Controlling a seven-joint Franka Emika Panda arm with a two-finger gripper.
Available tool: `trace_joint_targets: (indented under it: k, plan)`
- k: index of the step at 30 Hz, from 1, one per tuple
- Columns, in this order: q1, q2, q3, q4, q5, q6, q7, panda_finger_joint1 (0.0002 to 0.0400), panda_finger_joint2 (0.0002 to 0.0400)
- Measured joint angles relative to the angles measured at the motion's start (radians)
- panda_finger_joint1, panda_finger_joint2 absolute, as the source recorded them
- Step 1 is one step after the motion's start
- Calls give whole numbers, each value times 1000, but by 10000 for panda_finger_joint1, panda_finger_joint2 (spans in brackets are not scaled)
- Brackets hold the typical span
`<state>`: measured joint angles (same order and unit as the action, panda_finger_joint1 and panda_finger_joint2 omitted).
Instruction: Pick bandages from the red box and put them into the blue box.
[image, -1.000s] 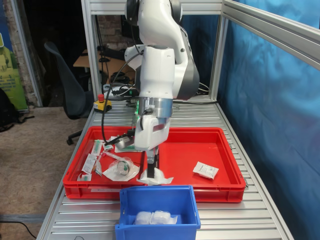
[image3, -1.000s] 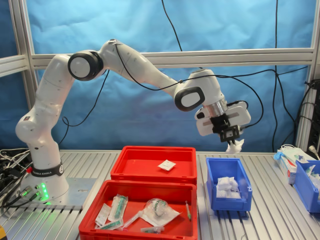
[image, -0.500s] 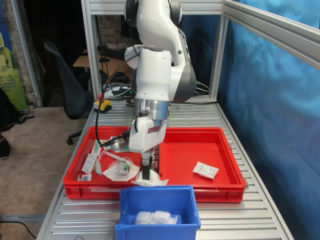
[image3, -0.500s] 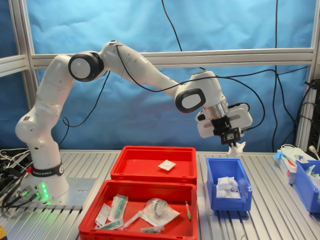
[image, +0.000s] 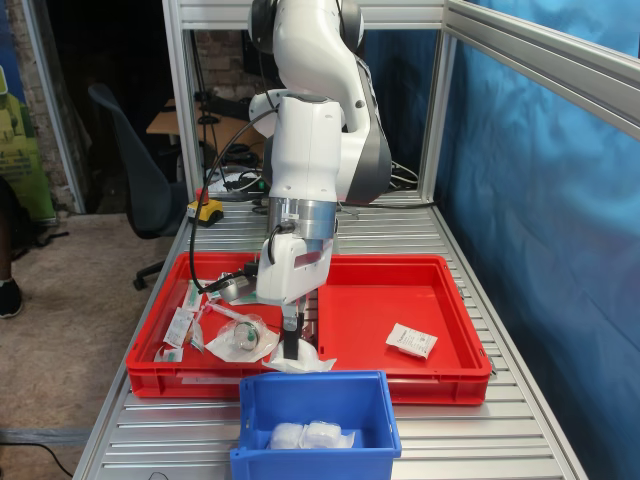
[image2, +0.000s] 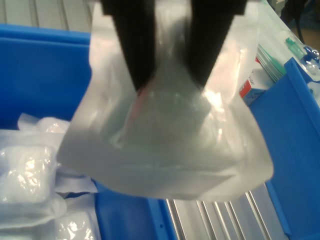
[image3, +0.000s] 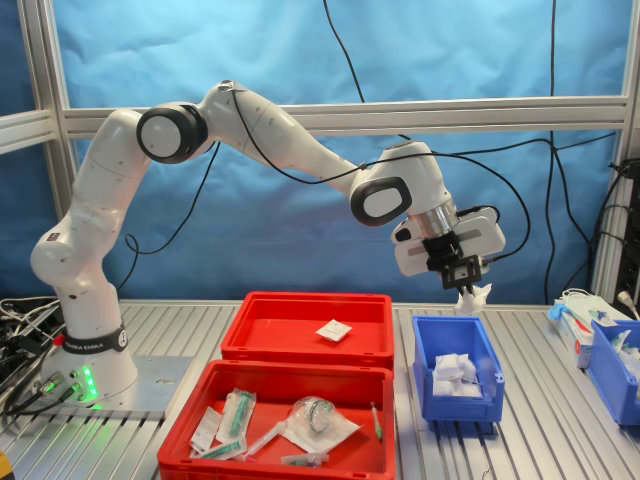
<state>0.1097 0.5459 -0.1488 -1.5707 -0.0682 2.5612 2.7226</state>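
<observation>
Two red trays and a blue box (image3: 456, 365) share the slatted metal table (image3: 540, 420) beneath a white Panda arm (image3: 260, 125). Nearest the camera in the second exterior view, one red tray (image3: 250, 385) carries syringes (image3: 238, 412) and clear-wrapped packets. Just behind it, the red box (image3: 300, 320) holds a single flat white bandage packet (image3: 333, 330) on an otherwise bare floor. To the second exterior view's right, the blue box contains several puffy white bandages (image3: 452, 372). Above the far end of that box hangs the gripper (image3: 464, 288), its dark fingers (image2: 135, 45) set narrow and pinched on the upper part of a clear-wrapped bandage (image2: 167, 125), which dangles below them. In the wrist view the pouch fills most of the frame, over the blue box's rim and the bandages already inside; whether it hangs fully within the rim is hard to judge. At the second exterior view's far right stand another blue bin (image3: 612, 368) and a white carton (image3: 580, 320).
</observation>
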Motion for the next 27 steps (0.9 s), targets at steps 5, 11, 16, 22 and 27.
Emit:
trace_joint_targets:
  k: [5, 11, 16, 22, 27]
  plan:
    - [0, 0, 0, 0, 0, 0, 0, 39, 39]
    - [0, 0, -1, 0, 0, 0, 0, 39, 39]
    - [0, 0, -1, 0, 0, 0, 0, 39, 39]
    - [0, 0, -1, 0, 0, 0, 0, 73, 73]
    - [0, 0, -2, 0, 0, 0, 0, 123, 123]
